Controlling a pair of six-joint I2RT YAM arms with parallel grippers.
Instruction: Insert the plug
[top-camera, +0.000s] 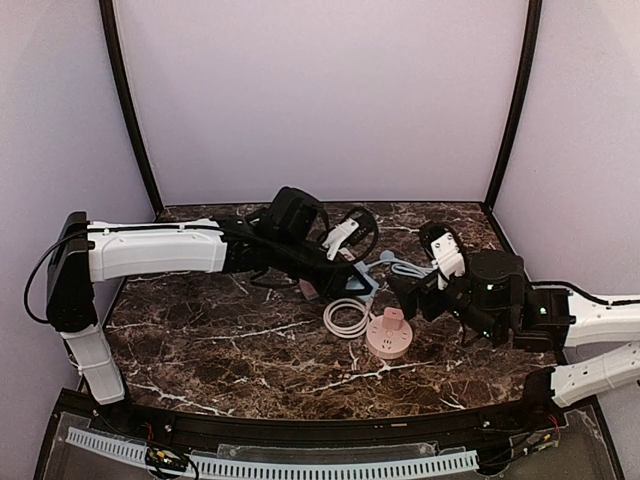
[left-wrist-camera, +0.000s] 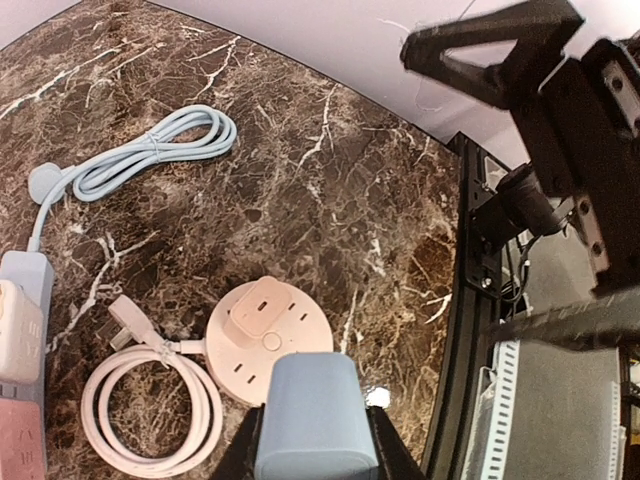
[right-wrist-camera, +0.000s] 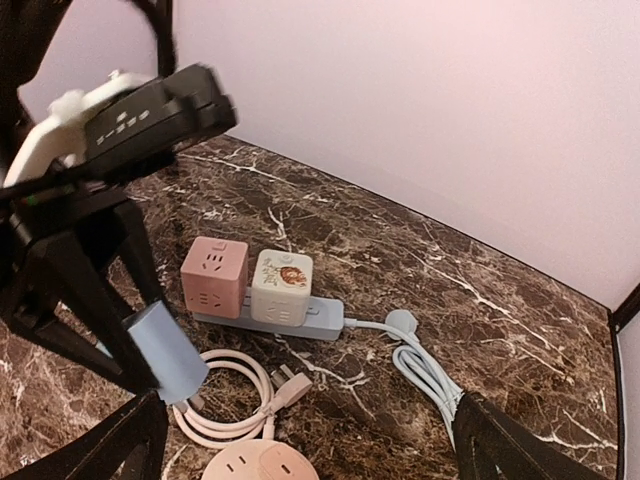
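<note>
My left gripper (left-wrist-camera: 315, 445) is shut on a light blue plug block (left-wrist-camera: 315, 415), which hangs well above the marble table just beside the round pink socket (left-wrist-camera: 270, 345). A pink adapter (left-wrist-camera: 262, 308) sits in that socket's top. In the top view the blue plug (top-camera: 362, 284) is up and left of the pink socket (top-camera: 388, 336). My right gripper (right-wrist-camera: 310, 445) stands wide open over the socket's (right-wrist-camera: 258, 465) near side with nothing between its fingers (right-wrist-camera: 100, 450). The blue plug (right-wrist-camera: 165, 350) shows at the left of the right wrist view.
A blue power strip (right-wrist-camera: 315, 320) carries a pink cube (right-wrist-camera: 213, 275) and a cream cube (right-wrist-camera: 282, 285). Its blue cable (right-wrist-camera: 430, 370) is bundled to the right. The socket's pale pink cable (left-wrist-camera: 150, 405) lies coiled to the left of the socket. A black frame (left-wrist-camera: 470, 300) marks the table's near edge.
</note>
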